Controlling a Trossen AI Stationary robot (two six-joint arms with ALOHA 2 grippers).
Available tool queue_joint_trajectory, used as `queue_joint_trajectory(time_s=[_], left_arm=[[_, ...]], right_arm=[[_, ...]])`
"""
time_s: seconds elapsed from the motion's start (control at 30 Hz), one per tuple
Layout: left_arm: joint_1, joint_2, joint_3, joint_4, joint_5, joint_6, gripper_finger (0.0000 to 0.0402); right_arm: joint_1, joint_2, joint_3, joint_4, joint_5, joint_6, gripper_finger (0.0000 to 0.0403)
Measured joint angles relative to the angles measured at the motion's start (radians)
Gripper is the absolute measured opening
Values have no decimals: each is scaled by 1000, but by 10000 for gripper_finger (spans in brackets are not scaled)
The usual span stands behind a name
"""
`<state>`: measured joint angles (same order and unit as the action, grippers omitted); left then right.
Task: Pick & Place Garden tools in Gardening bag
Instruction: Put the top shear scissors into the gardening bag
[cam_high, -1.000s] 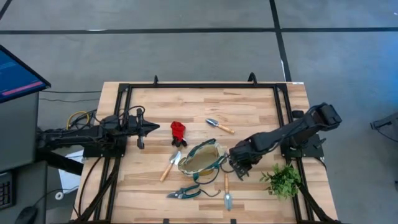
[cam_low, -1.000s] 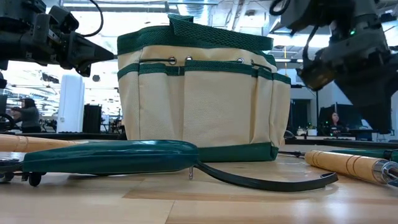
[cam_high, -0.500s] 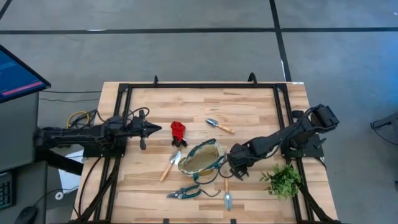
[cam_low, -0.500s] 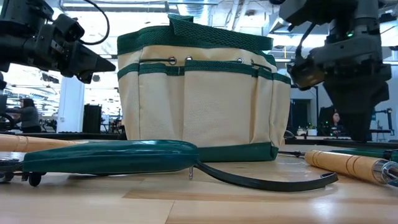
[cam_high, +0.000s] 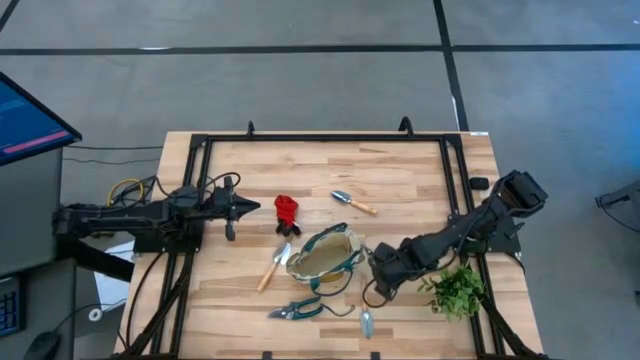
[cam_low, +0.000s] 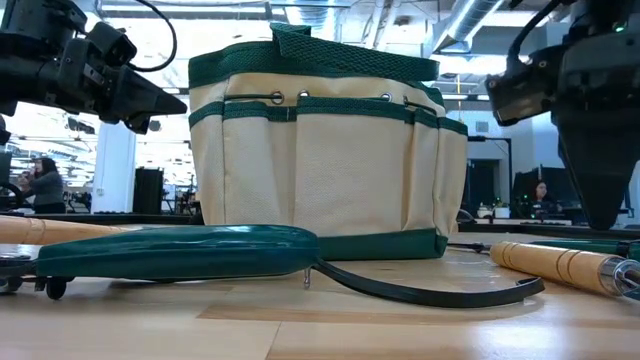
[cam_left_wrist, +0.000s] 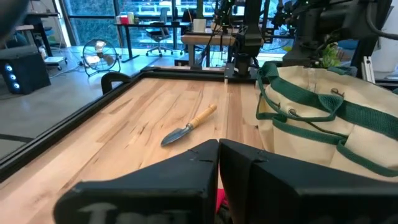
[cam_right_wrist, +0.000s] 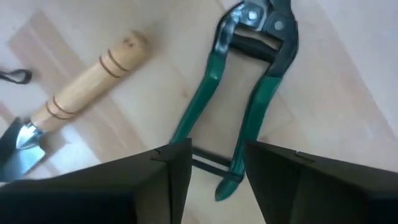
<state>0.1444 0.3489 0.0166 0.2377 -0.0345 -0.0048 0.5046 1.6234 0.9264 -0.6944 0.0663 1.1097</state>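
Approach for grasp: right gripper (cam_high: 383, 283), fingers parted and empty, hangs above teal-handled shears (cam_right_wrist: 249, 112) beside the bag (cam_high: 322, 253); centre over both handles before closing. Left gripper (cam_high: 243, 207) waits closed.

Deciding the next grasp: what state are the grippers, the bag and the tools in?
Bag: upright, mouth open.
Left gripper: shut, empty, raised beside the red item.
Right gripper: open, empty, over the pruners.
Pruners: flat on the table, outside the bag.
Trowel: flat on the table, beside the pruners.
Red item: on the table, outside the bag.
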Motion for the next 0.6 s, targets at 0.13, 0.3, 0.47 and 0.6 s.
queue_joint_trajectory(time_s=[0.13,0.3,0.47,0.6], left_arm=[[0,0,0,5,0,0,2],[0,0,0,6,1,-2,2],[0,0,0,6,4,-3,2],[0,0,0,8,4,-3,2]], right_arm=[[0,0,0,-6,58,7,136],[0,0,0,-28,92,7,133],[2,30,-1,-29,63,10,139],[7,86,-1,-6,59,9,143]])
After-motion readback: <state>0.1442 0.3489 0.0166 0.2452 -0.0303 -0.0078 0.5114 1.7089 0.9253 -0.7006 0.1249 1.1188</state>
